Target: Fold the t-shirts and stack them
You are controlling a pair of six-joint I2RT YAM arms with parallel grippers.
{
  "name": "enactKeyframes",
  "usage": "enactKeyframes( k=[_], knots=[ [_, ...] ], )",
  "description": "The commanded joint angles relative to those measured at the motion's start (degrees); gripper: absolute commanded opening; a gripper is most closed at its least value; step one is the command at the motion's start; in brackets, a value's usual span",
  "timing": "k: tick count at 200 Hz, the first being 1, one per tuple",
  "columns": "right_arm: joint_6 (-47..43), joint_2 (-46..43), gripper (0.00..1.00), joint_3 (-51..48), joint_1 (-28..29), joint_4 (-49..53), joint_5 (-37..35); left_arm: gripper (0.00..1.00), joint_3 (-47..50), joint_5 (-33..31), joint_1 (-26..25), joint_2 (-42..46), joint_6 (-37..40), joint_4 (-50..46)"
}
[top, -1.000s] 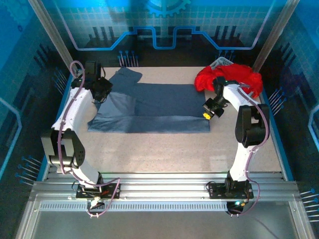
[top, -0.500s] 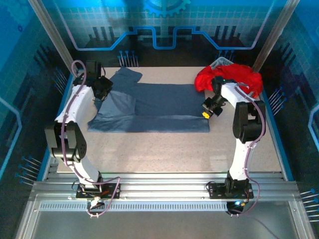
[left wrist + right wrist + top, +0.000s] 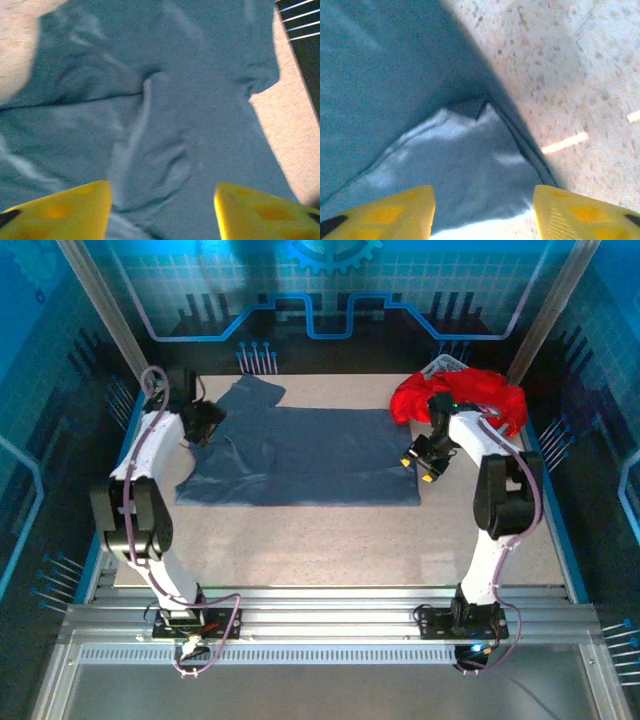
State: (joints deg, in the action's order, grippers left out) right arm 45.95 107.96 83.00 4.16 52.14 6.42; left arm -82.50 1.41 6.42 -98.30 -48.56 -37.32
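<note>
1. The slate-blue t-shirt (image 3: 310, 455) lies spread flat on the far middle of the table (image 3: 330, 545), with one sleeve reaching toward the far left corner
2. Its near edge runs straight from left to right, and its right edge ends just beside the right hand (image 3: 424, 462)
3. The right hand's yellow fingers (image 3: 380, 210) stand apart with nothing between them. They hang over the shirt's right edge, where a darker layer of cloth meets a paler one at a point, and speckled table surface lies open to the right of that edge
4. The left hand (image 3: 205, 422) sits at the shirt's left side, near the sleeve. Its fingers (image 3: 65, 210) are also apart and empty, above wrinkled blue cloth with a raised crease running up between them
5. In the left wrist view the cloth's edge shows at the right and at the upper left, with table beyond it
6. The red t-shirt (image 3: 460, 395) is heaped in the far right corner over the white basket (image 3: 447, 364), close to the blue shirt's far right corner. I cannot tell whether the two touch
7. The widest open room is the near half of the table, from the blue shirt's near edge to the arm bases. Only a narrow strip lies open to the left of the shirt, but a broad area to its right, under and around the right arm
</note>
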Motion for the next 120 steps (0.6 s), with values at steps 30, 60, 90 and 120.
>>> enactKeyframes(
  k=[30,60,90,120],
  knots=[
    [-1.4,-5.57,0.31,-11.23,6.59,-6.98,4.74,0.32,11.02,10.46,4.96,-2.32,-3.86,-1.68],
    [0.09,-1.69,0.26,-11.89,8.36,-8.28,4.49,0.26,12.36,11.05,5.1,-7.2,-6.91,1.4],
    [-0.16,4.01,0.2,-9.25,7.9,-5.52,1.78,0.2,15.76,7.41,5.01,-9.54,-11.38,-0.47],
    [0.12,5.27,0.2,-8.78,7.2,1.16,-2.23,0.22,25.52,2.67,4.41,-3.84,-18.07,-1.01]
  ],
)
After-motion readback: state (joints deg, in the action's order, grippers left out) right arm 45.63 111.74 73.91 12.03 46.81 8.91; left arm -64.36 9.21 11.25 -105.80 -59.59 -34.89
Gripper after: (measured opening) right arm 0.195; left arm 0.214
